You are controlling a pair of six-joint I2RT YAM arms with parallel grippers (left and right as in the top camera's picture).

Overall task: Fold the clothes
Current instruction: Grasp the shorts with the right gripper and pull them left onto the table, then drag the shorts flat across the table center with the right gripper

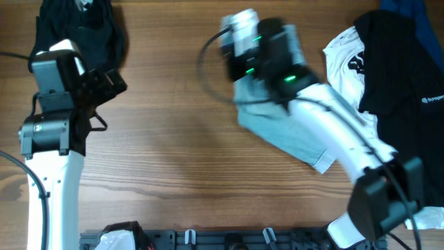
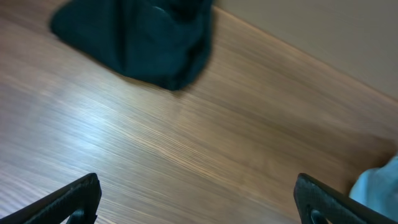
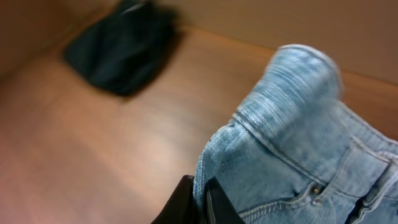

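Observation:
The pale light-blue denim shorts point(image 1: 288, 132) hang from my right gripper over the table's middle right, partly under my right arm. My right gripper point(image 1: 239, 59) is shut on a fold of the shorts' edge point(image 3: 200, 186), and the denim point(image 3: 298, 137) fills the right wrist view with stitched seams and a rivet. My left gripper point(image 1: 104, 87) is open and empty at the far left, above bare wood point(image 2: 196, 199). A corner of the shorts point(image 2: 379, 186) shows at the right edge of the left wrist view.
A dark garment point(image 1: 76, 24) lies at the back left, also in the left wrist view point(image 2: 140, 37) and the right wrist view point(image 3: 121, 53). A white shirt with black print point(image 1: 347, 62) and a black garment with small white lettering point(image 1: 402, 76) lie at the right.

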